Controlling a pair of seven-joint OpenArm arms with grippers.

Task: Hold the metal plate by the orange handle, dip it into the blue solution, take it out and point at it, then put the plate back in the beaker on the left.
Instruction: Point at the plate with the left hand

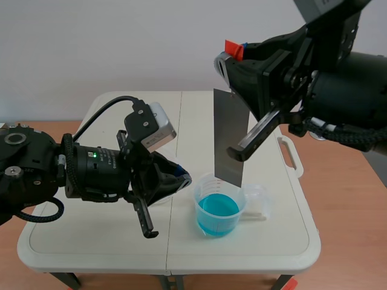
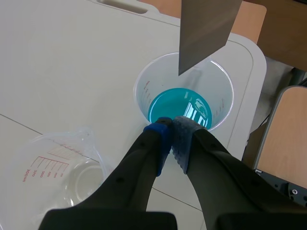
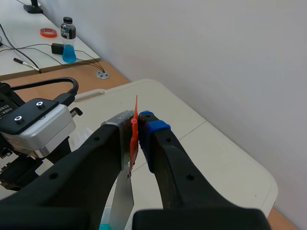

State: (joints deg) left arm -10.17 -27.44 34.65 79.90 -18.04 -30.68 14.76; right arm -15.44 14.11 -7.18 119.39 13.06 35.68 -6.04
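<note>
My right fingers pinch the orange handle, metal plate hanging over the blue solution. My left fingers are closed, empty.

Grey plate, orange handle; blue solution; white table.

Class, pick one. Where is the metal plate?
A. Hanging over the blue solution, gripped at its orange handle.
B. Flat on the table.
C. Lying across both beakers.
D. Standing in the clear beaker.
A: the right gripper is shut on the orange handle, and the metal plate hangs above the blue solution.
</note>
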